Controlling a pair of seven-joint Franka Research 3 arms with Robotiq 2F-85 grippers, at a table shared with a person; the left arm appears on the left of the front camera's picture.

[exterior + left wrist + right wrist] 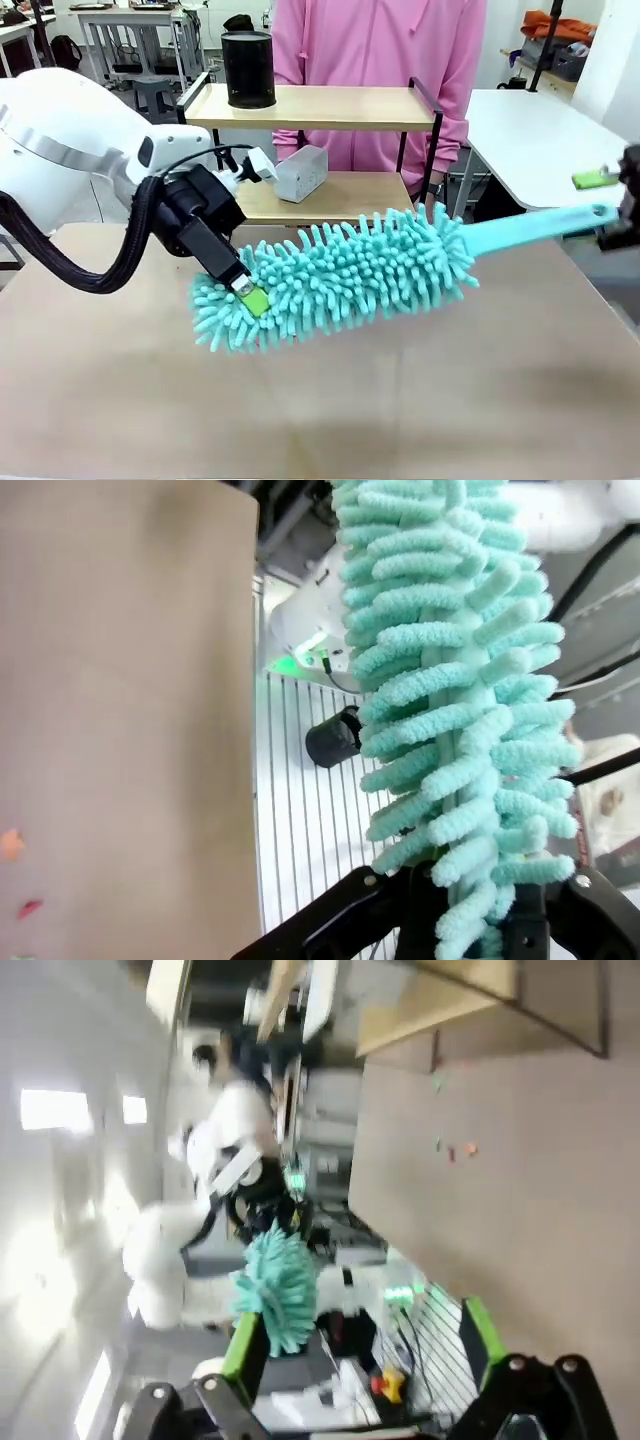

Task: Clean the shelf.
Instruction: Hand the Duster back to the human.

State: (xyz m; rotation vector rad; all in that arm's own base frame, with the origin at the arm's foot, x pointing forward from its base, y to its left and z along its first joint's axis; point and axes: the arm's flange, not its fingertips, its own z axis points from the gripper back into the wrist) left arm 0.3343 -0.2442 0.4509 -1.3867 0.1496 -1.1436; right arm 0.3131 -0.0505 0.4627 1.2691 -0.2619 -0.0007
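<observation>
The left gripper (pixel 243 288) is pinched shut on the near tip of a teal chenille duster (pixel 340 275), its fingers buried among the soft loops; the left wrist view shows the duster's fluffy head (pixel 455 710) rising straight out from between its black fingers. The head looks light and squashy, so I judge a grip on the loops alone will slip or bend. The flat core strip down its middle is the firmer thing to clamp.

Beyond the left gripper, toward the person in pink, stands the shelf (pixel 320 108), a two-tier rack of pale wood on a thin black frame. A black cylindrical can (pixel 248 68) sits on the upper board and a whitish box-like block (pixel 301 173) on the lower. These may need to be worked around, and the rack looks light enough to shift if pushed.

The duster's plastic handle (pixel 535 228) runs out to the right gripper (pixel 612 210), whose green-padded fingers stand spread wide with the handle's end between them, unclamped. That stiff handle is the sensible place to hold.
</observation>
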